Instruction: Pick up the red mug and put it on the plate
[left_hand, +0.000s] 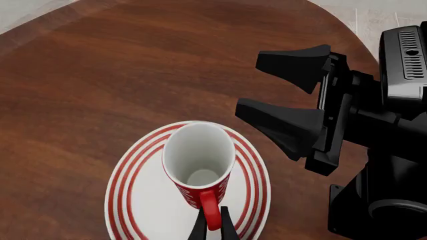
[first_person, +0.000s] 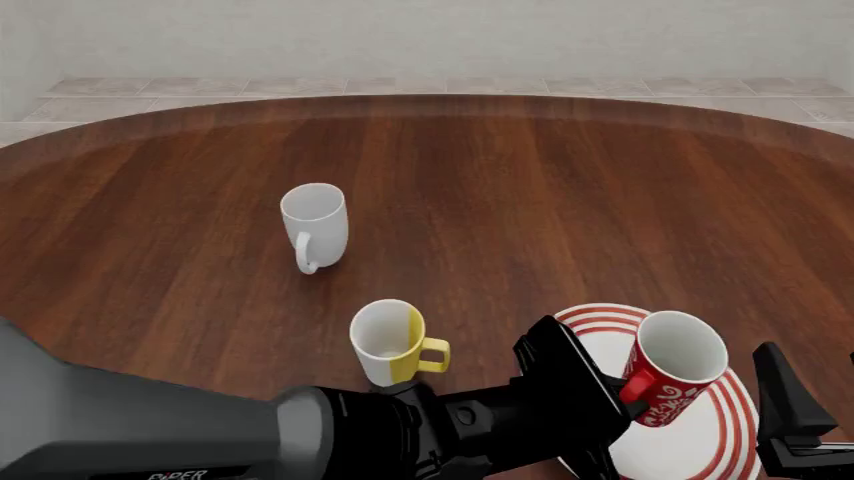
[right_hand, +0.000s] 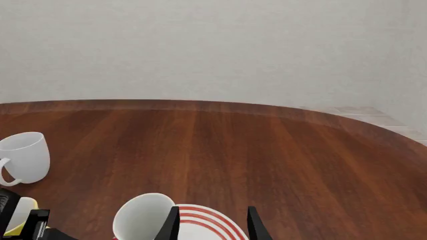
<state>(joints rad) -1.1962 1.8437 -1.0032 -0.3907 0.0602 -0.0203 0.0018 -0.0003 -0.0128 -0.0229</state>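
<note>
My left jaws (left_hand: 211, 229) hold the red mug (first_person: 674, 376) by its handle, over the plate (first_person: 731, 440) at lower right of the front view. My right jaws (left_hand: 291, 99) stand wide, empty. I judge the mug stiff, glazed, slippery and breakable; the handle is a narrow hold, so it may swing.

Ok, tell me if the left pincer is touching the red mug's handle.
Touching. The left wrist view shows the left pincer with its fingertips pressed on either side of the red mug's handle, no gap.
</note>
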